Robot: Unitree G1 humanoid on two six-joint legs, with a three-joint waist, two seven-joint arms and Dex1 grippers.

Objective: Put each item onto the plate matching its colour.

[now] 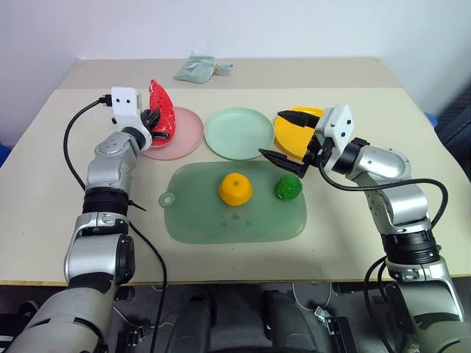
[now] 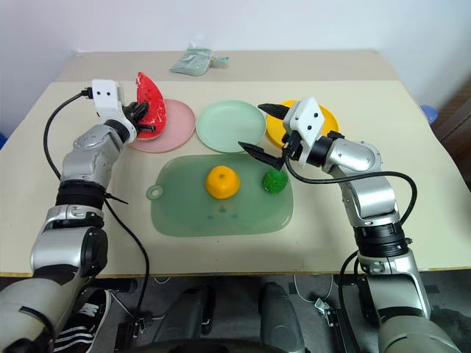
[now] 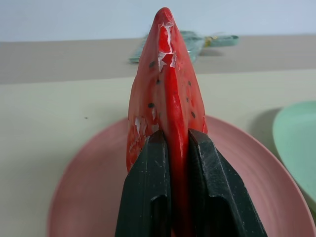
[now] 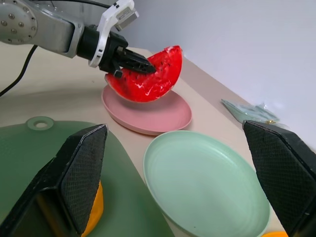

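Note:
My left gripper [image 1: 156, 122] is shut on the red watermelon wedge [image 1: 161, 109], holding it upright just over the pink plate [image 1: 185, 137]; in the left wrist view both fingers [image 3: 148, 187] clamp its lower edge. The round orange [image 1: 235, 188] and the bumpy dark-green ball [image 1: 288, 187] lie on a translucent green mat [image 1: 199, 217]. My right gripper [image 1: 268, 133] hangs open above the mat's far right corner, near the ball and in front of the yellow plate [image 1: 296, 137]. The pale green plate [image 1: 239, 132] stands between the pink and yellow ones with nothing on it.
A folded pale-green cloth [image 1: 195, 70] lies at the table's back. The three plates form a row behind the mat. Black cables hang beside both arms. The table's front edge runs just below the mat.

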